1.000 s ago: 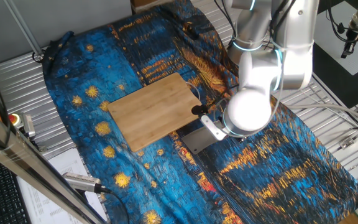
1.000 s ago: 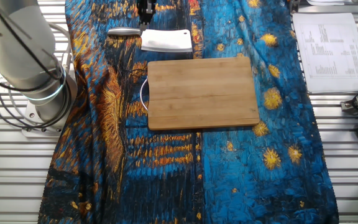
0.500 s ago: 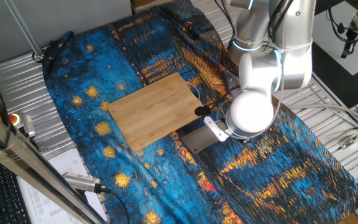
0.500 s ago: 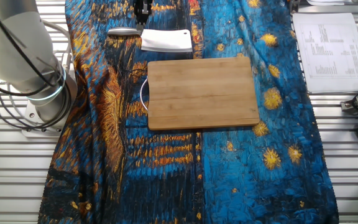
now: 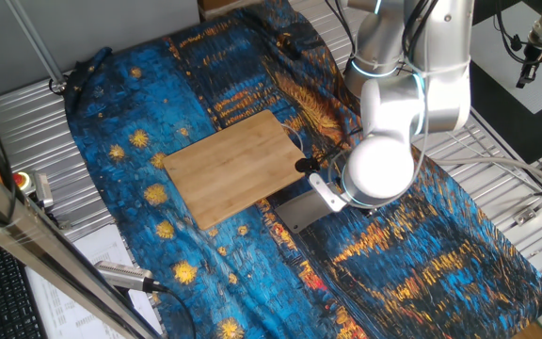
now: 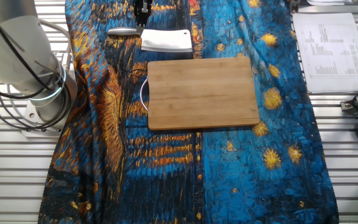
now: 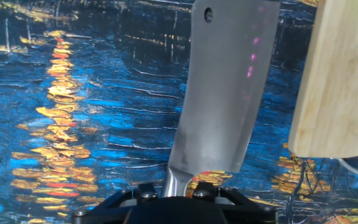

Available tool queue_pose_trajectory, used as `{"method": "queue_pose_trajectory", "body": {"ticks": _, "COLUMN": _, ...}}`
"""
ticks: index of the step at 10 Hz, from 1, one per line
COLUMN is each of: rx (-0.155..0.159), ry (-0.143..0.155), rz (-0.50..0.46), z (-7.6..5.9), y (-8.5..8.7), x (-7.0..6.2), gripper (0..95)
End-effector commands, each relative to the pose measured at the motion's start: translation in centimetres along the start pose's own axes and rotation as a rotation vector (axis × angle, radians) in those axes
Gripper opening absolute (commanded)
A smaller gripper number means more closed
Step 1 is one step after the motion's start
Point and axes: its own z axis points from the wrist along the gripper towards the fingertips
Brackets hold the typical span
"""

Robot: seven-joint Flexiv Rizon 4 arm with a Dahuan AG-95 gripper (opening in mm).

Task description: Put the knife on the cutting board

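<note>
While the cleaver (image 6: 165,41) lies on the cloth just beside the bamboo cutting board (image 6: 202,92), upper centre of frame, nothing is yet placed. Your gripper (image 6: 143,14) sits at its handle; whether the jaws grip it, you cannot tell. Lifting and placing remain.

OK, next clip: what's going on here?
A single robot arm has its gripper down at the shiny handle of a small all-metal cleaver. The cleaver lies flat on the blue-and-gold patterned cloth, beside the light bamboo cutting board, not on it. Whether the fingers have closed on the handle is unclear.
</note>
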Motion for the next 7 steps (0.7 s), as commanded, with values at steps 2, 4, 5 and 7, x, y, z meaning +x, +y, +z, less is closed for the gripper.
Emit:
{"method": "queue_pose_trajectory", "body": {"ticks": 2, "rx": 0.001, "ry": 0.013, "rz": 0.005, "z": 0.26, "y": 0.19, "x": -0.03, "gripper": 38.0}}
{"method": "queue_pose_trajectory", "body": {"ticks": 4, "rx": -0.001, "ry": 0.025, "rz": 0.009, "z": 0.29, "y": 0.19, "x": -0.01, "gripper": 38.0}}
{"method": "queue_pose_trajectory", "body": {"ticks": 5, "rx": -0.002, "ry": 0.028, "rz": 0.009, "z": 0.33, "y": 0.2, "x": -0.02, "gripper": 38.0}}
{"method": "queue_pose_trajectory", "body": {"ticks": 7, "rx": -0.003, "ry": 0.036, "rz": 0.015, "z": 0.51, "y": 0.26, "x": -0.03, "gripper": 38.0}}
